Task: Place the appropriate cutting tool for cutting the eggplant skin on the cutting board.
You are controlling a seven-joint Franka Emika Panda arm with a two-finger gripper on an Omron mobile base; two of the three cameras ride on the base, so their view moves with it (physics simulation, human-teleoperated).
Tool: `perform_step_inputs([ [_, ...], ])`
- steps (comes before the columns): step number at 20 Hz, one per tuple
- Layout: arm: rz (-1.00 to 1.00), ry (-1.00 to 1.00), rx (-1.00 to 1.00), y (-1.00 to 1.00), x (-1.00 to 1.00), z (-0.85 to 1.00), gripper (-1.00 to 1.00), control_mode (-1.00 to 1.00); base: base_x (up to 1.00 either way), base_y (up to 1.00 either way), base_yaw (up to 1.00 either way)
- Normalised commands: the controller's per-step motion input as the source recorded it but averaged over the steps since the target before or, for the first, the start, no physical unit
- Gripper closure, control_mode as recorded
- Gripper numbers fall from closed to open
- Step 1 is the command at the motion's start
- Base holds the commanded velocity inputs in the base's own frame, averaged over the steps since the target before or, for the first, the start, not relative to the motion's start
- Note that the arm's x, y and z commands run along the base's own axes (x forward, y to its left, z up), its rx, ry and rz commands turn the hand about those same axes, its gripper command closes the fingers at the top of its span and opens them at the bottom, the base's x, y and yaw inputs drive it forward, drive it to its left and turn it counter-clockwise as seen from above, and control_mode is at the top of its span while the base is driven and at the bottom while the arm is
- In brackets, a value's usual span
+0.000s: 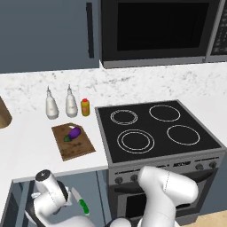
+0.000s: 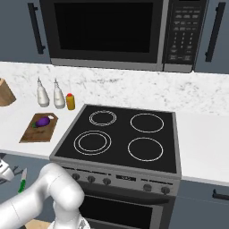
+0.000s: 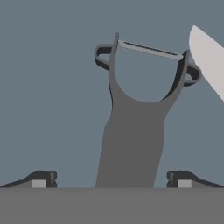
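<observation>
Peeler (image 3: 131,131) is seen in the hand view rising between the two fingertips (image 3: 41,180) of the tool (image 3: 111,181), its handle running down between them and its forked head with the thin blade uppermost. The fingertips stand apart from the handle on either side, so the tool is seen wide and nothing is held. A white knife blade (image 3: 209,57) is seen just beside the peeler's head, at the right. On the worktop (image 1: 26,133), left of the stove (image 1: 155,128), the wooden cutting board (image 1: 77,148) lies near the front edge with the purple eggplant (image 1: 73,132) on it. Behind the board, two white bottles (image 1: 52,106) and a small yellow bottle (image 1: 85,107) are lined up. Below the front edge, the green-handled knife (image 1: 80,201) is seen near the arm.
</observation>
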Motion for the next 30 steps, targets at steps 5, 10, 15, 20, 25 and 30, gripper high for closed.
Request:
perform_step_inputs([
  [5,0.0,0.0,0.0,-0.01,-0.1,-0.51,-1.0,-1.0,0.0,0.0,0.0],
  [10,0.0,0.0,0.0,0.0,-0.27,-0.63,1.0,-1.0,0.0,0.0,0.0],
  [15,-0.03,0.0,0.0,0.0,-0.57,-0.76,1.0,-1.0,0.0,0.0,0.0],
  [20,-0.04,-0.01,0.02,-0.06,-0.48,-0.09,1.0,-1.0,0.0,0.0,0.0],
  [25,-0.02,-0.02,0.08,-0.07,-0.5,0.8,1.0,-1.0,0.0,0.0,0.0],
  [30,0.0,-0.01,0.07,-0.16,-0.76,0.94,1.0,-1.0,0.0,0.0,0.0],
])
